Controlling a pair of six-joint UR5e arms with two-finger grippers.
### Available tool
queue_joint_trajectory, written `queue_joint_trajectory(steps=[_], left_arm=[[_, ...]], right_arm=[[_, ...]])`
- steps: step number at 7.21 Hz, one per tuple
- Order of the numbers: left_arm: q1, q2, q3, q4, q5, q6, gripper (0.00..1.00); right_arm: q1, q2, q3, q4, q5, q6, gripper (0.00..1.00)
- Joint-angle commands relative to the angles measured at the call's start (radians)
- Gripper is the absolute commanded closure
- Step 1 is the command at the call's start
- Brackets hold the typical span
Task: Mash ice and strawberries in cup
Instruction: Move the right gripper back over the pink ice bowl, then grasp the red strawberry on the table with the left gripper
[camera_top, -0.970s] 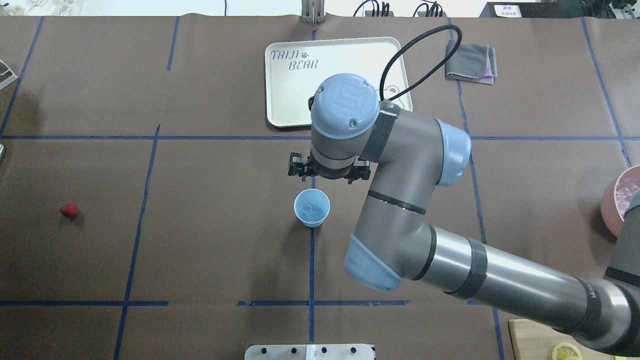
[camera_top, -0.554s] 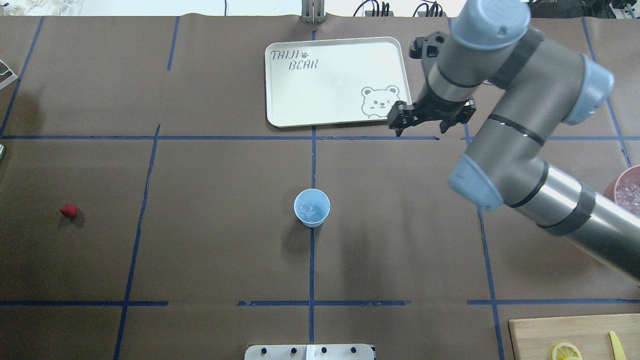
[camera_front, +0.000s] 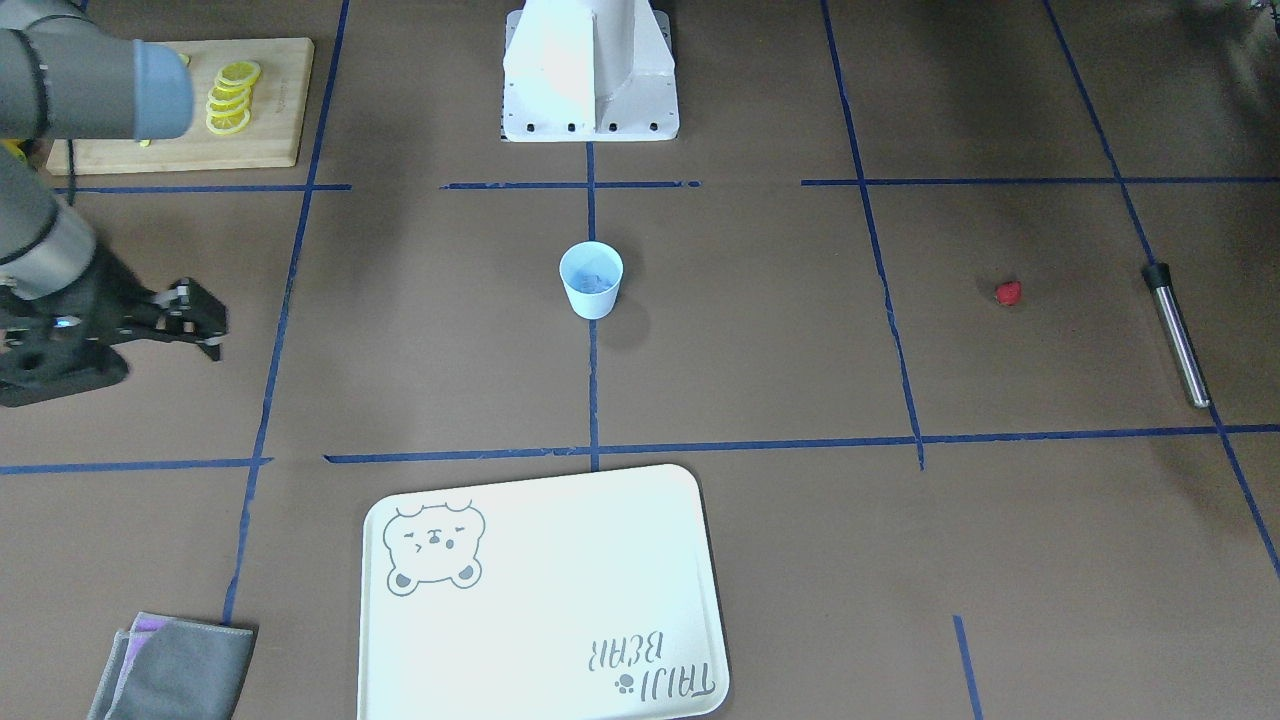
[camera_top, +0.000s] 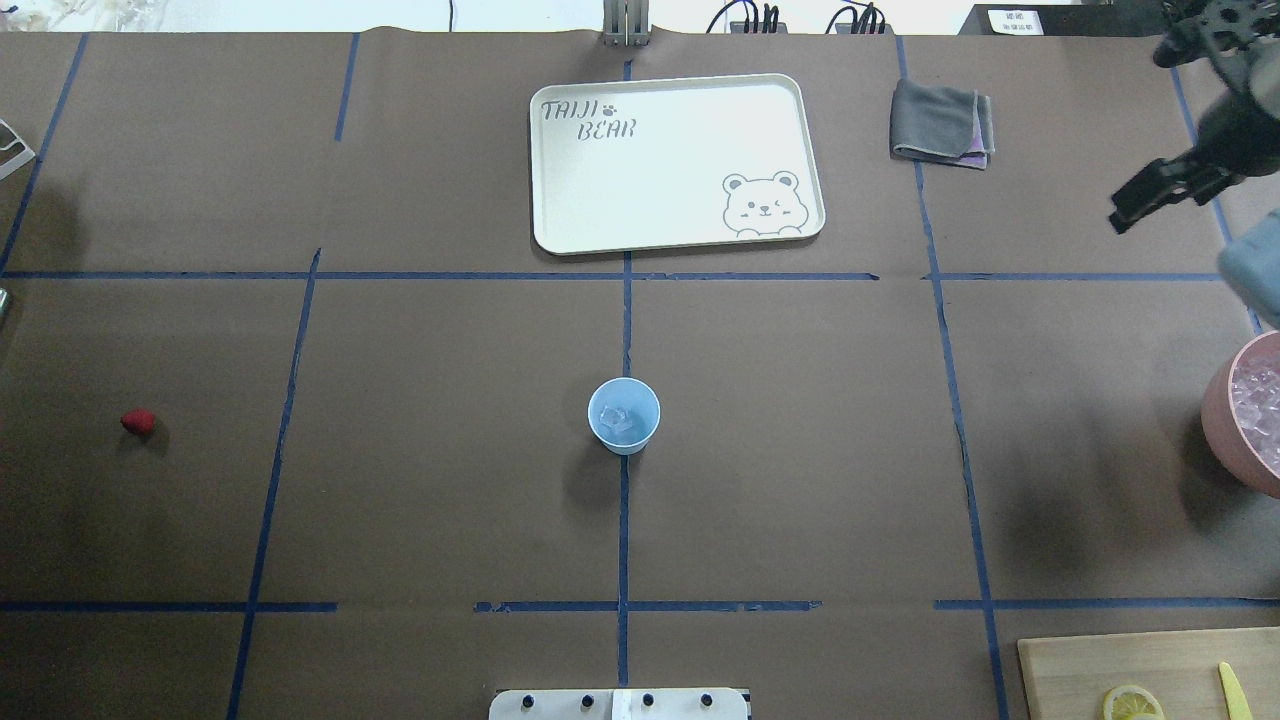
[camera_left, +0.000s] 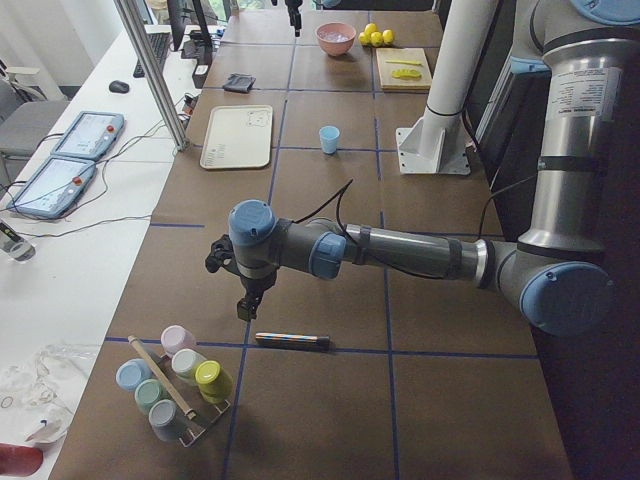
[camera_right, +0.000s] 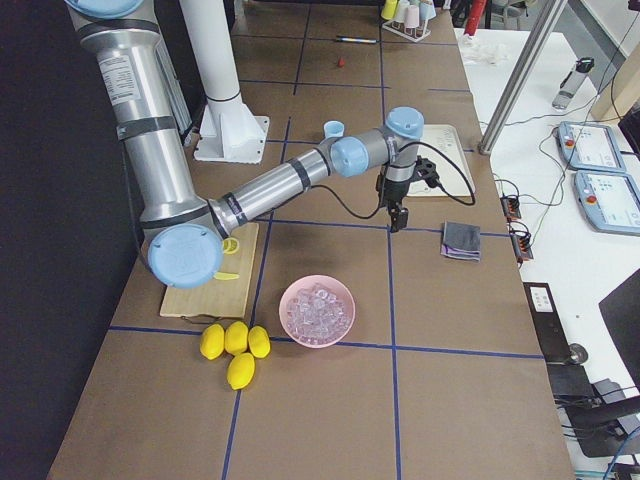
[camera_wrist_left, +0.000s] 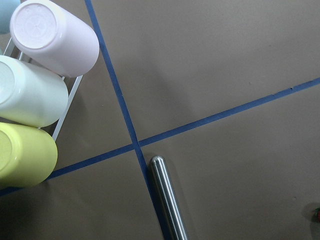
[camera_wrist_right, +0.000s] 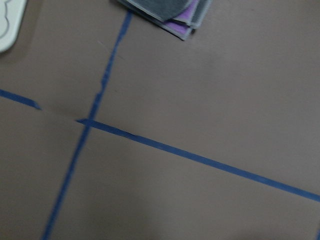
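The light-blue cup (camera_top: 623, 415) stands upright at the table's middle with a few ice chunks (camera_top: 620, 416) inside; it also shows in the front view (camera_front: 591, 280). More ice (camera_top: 1258, 395) fills the pink bowl (camera_top: 1228, 420) at the right edge. The strawberry (camera_top: 138, 421) lies alone at the far left. My right gripper (camera_front: 205, 318) is open and empty, in the air far right of the cup, near the grey cloth. My left gripper (camera_left: 245, 305) hangs over one end of a metal rod (camera_wrist_left: 169, 200); I cannot tell whether it is open.
A white bear tray (camera_top: 680, 165) lies behind the cup. A folded grey cloth (camera_top: 940, 125) is to its right. A cutting board (camera_front: 180, 105) holds lemon slices. A rack of coloured cups (camera_left: 175, 385) stands by the rod. Whole lemons (camera_right: 235, 345) lie near the bowl.
My right arm has swung away from above the cup, back and far to the right. Its gripper stays open. The cup, its ice and the strawberry have not moved.
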Motion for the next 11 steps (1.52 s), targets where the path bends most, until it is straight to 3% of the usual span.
queue_joint_trajectory(steps=[1,2,4,6,7,8,11], left_arm=[[0.04,-0.001,-0.013,-0.015,0.0,0.001,0.0],[0.111,-0.002,-0.022,-0.013,0.005,-0.003,0.0],[0.184,0.007,-0.123,-0.01,0.011,-0.269,0.0],[0.285,0.039,-0.215,-0.015,0.016,-0.503,0.0],[0.369,0.042,-0.26,-0.015,0.105,-0.627,0.0],[0.484,0.053,-0.265,-0.051,0.208,-0.734,0.0],[0.577,0.123,-0.106,-0.373,0.235,-0.83,0.0]], right_arm=[[0.252,-0.171,-0.012,-0.025,0.034,-0.369,0.01],[0.333,-0.227,-0.029,-0.061,0.021,-0.493,0.01],[0.452,-0.315,-0.087,-0.051,0.021,-0.583,0.0],[0.455,-0.331,-0.092,-0.052,0.022,-0.569,0.0],[0.455,-0.332,-0.09,-0.052,0.022,-0.569,0.0],[0.455,-0.331,-0.09,-0.052,0.022,-0.569,0.0],[0.455,-0.334,-0.09,-0.052,0.022,-0.571,0.0]])
